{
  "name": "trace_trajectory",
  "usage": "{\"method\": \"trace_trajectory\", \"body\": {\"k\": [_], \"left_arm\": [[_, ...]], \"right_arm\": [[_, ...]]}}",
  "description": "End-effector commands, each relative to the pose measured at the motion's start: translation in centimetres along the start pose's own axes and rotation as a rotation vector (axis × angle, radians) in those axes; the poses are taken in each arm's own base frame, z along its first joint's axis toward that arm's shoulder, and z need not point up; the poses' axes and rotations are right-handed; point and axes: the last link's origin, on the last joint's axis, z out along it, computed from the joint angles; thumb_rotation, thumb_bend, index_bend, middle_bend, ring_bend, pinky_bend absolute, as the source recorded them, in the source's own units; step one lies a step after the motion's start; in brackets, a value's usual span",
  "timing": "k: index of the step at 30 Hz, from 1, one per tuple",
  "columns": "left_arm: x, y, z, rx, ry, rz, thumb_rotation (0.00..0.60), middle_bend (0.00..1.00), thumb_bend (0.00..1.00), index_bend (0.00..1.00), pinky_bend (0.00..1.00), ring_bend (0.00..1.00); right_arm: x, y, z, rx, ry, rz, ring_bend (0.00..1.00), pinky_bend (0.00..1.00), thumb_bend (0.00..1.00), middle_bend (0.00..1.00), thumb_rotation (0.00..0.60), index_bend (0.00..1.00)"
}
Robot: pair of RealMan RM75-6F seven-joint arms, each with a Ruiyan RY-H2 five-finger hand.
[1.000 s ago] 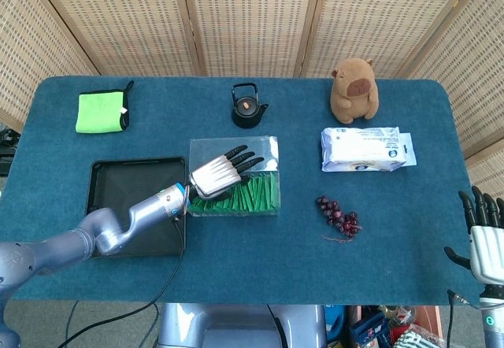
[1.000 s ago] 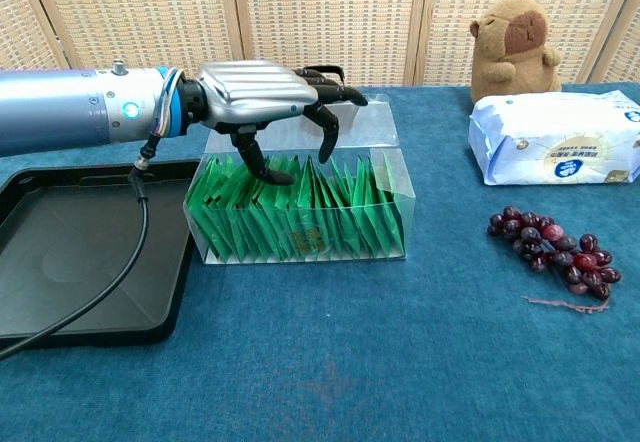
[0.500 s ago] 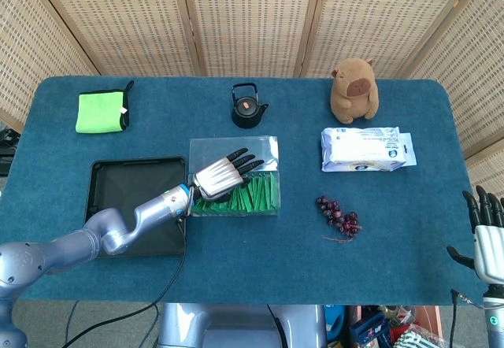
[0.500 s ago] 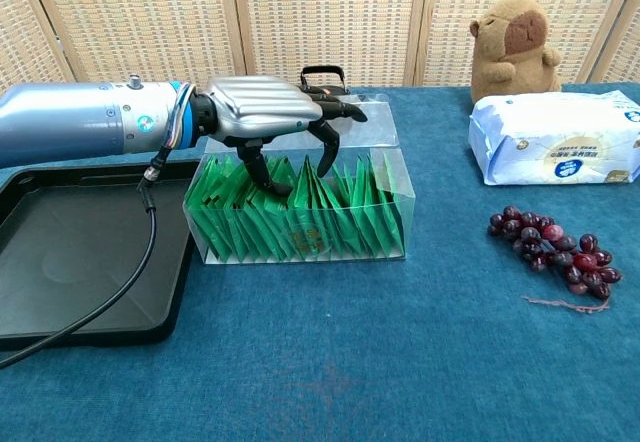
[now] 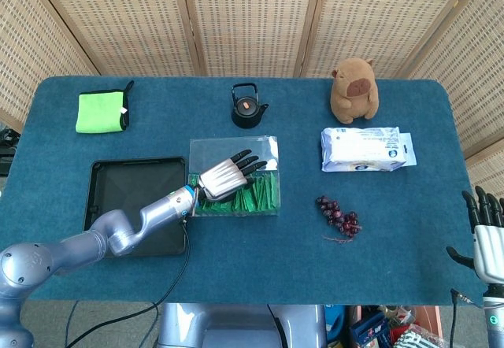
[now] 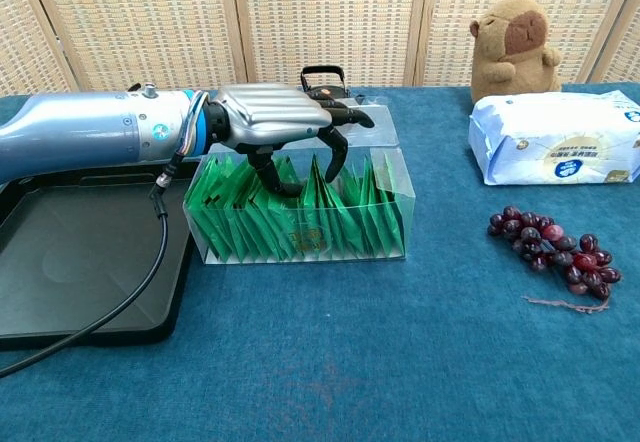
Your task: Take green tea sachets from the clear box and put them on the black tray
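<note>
1. Reaching into the clear box [image 6: 395, 207], the left hand [image 6: 275, 122] has its fingers [image 6: 336, 157] curled down among the green tea sachets [image 6: 340, 217]; whether a sachet is actually pinched I cannot tell, since the tips are buried in the row.
2. All sachets stand packed upright inside the box, just right of the black tray [image 6: 60, 262]; nothing lies on the tray yet.
3. Risks, as I judge them: the tight packing could make several sachets lift together, or none; a sideways pull could drag or tip the light box; fingers could crumple the packets.
4. The right hand [image 5: 487, 242] hangs off the table's near right corner, fingers spread, grasping nothing.
5. Counts: one box, one tray, two hands; the sachets are too many and too overlapped to count.
</note>
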Motion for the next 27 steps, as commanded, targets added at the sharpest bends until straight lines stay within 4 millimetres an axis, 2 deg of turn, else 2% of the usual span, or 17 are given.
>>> {"method": "trace_trajectory", "body": {"k": [1,11,16,27], "left_arm": [[-0.04,0.06,0.11,0.0,-0.001,-0.003,0.6,0.0,0.4,0.52,0.0,0.0],[-0.37,0.42,0.5,0.002,-0.012,-0.007,0.6,0.0,0.42,0.57,0.0,0.0],[-0.28,0.38,0.56,0.006,-0.007,-0.009,0.6,0.0,0.48,0.67,0.0,0.0],[0.53,-0.04,0.3,0.021,0.017,-0.01,0.6,0.0,0.5,0.68,0.0,0.0]], "right_arm": [[0.0,0.01,0.0,0.0,-0.001,0.001,0.0,0.0,0.0,0.0,0.6,0.0],[0.04,0.07,0.03,0.001,-0.003,0.008,0.0,0.0,0.0,0.0,0.6,0.0],[0.05,0.08,0.03,0.002,-0.003,0.01,0.0,0.0,0.0,0.0,0.6,0.0],[0.07,0.02,0.0,0.005,-0.005,0.012,0.0,0.0,0.0,0.0,0.6,0.0]]}}
